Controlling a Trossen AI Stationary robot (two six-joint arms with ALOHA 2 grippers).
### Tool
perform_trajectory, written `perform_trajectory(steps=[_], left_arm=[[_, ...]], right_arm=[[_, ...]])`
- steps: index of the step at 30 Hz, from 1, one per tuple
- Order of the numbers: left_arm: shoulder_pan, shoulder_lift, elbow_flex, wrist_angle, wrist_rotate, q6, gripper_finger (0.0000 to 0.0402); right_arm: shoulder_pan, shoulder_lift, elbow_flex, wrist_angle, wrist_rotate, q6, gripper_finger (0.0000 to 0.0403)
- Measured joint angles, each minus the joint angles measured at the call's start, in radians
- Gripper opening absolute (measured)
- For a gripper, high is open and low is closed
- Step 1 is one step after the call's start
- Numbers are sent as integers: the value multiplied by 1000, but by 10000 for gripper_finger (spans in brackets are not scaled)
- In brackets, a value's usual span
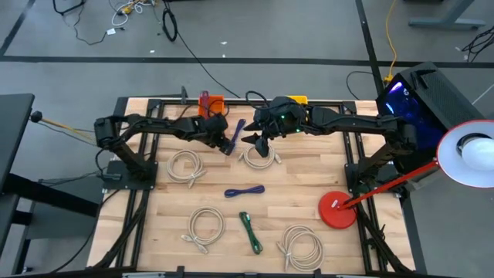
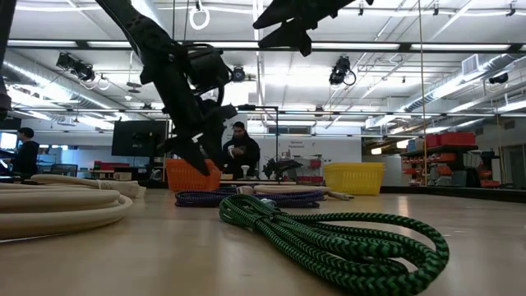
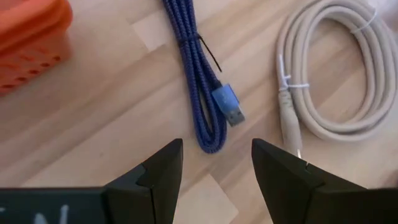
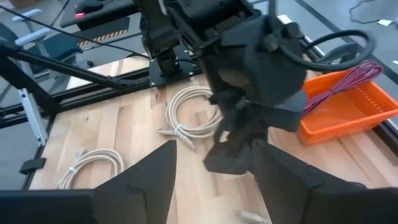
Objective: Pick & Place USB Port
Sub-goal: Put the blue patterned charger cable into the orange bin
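The left end effector [image 3: 216, 163] is seen released above the wooden desk [image 1: 293, 193], its two dark fingers [image 3: 163, 169] spread apart with nothing between them; in the left wrist view a bundled blue braided USB cable [image 3: 198, 74] lies on the desk directly ahead of those fingers, its metal plug [image 3: 229, 106] resting beside the folded end of the bundle, not touched by either finger. Just beside that cable a coiled beige cable [image 3: 336, 81] is laid, and an orange basket [image 3: 31, 43] is set near the far edge of the desk. In the high view the left end effector [image 1: 224, 137] is placed over the blue cable [image 1: 234, 136] next to the orange basket [image 1: 211, 103], and the right end effector [image 1: 258, 143] is held near it, over a beige coil [image 1: 259, 157] at the middle of the far side. The right end effector [image 4: 211, 168] is likewise released and empty, and the left arm is shown in front of it in its wrist view. Further beige coils are spread over the desk at the left [image 1: 185, 167], front left [image 1: 204, 227] and front right [image 1: 301, 245]. A second blue cable [image 1: 244, 190] lies at the middle and a green cable [image 1: 250, 232] nearer the front edge. A yellow basket [image 1: 296, 100] is placed at the far edge, and a red lamp base [image 1: 336, 211] stands at the right. A person [image 2: 240, 152] is visible in the room beyond the desk
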Motion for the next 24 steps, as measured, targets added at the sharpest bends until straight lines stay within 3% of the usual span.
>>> perform_trajectory(steps=[24], left_arm=[[18,97,26,61,-28,8,197]], right_arm=[[0,0,0,1,-4,0,210]])
